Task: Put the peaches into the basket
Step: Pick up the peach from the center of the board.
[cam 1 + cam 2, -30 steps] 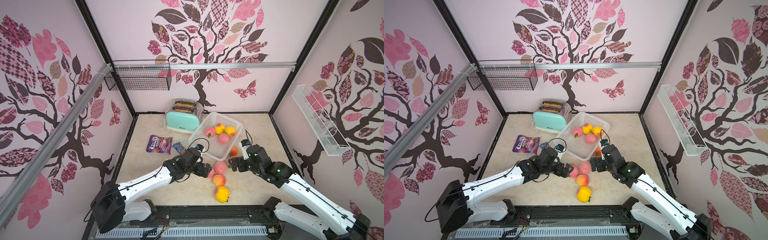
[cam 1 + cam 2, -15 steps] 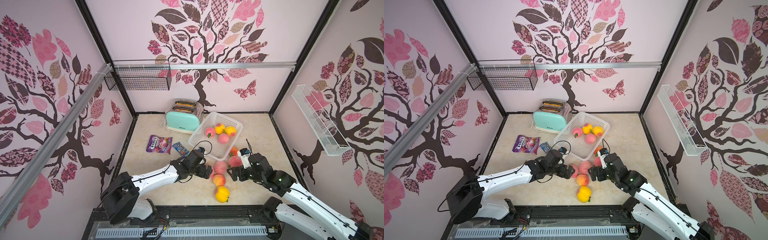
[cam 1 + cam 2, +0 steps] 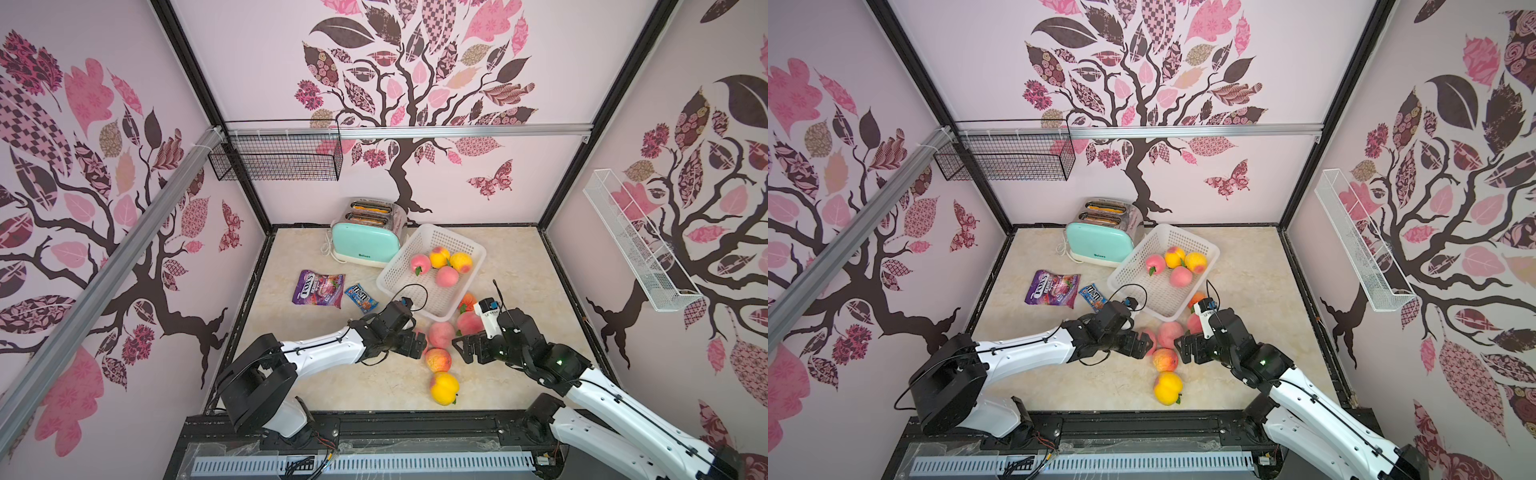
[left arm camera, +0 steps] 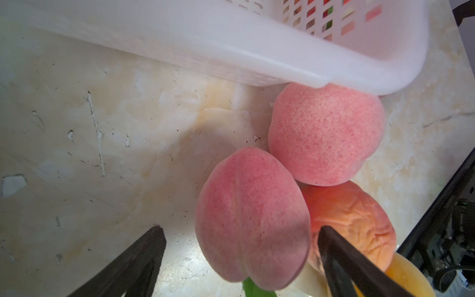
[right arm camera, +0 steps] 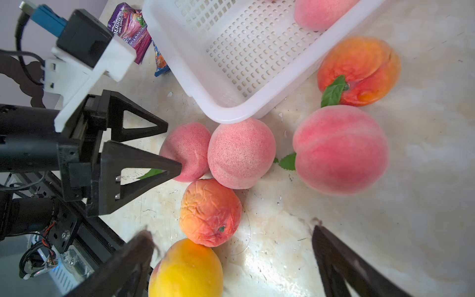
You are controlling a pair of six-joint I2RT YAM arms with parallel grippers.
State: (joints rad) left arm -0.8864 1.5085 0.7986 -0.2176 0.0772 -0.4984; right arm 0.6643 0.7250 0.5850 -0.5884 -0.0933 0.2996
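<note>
Pale marble tabletop (image 3: 511, 266) inside a booth with tree-pattern walls. Nearest the front edge sits a yellow peach (image 3: 444, 387), right up against a wrinkled orange peach (image 3: 437, 359). Behind those, two pink ones are pressed together, with a third pink peach (image 3: 468, 323) and an orange-red peach (image 3: 468, 301) off to the right.

So six are loose, and four peaches (image 3: 447, 276) are already in the white basket (image 3: 386, 286), whose near corner is just beside the pink pair.

Looks like the pick-up step. The left gripper (image 4: 240, 228) has its fingers (image 4: 341, 257) spread wide around the left pink peach (image 4: 253, 218), not squeezing yet. The right gripper (image 5: 231, 232) is wide and empty too, hanging just right of the wrinkled one.

Next move, I'd guess: close, lift straight up, carry it over the rim.

Tricky bit is the crowding. The neighbour pink peach (image 4: 326, 133) touches it, the near finger has to fit beside the wrinkled one, and both arms are close together.

Further back are a purple sweet bag (image 3: 318, 287), a small blue packet (image 3: 360, 297) and a mint toaster (image 3: 365, 241), all out of the way.
</note>
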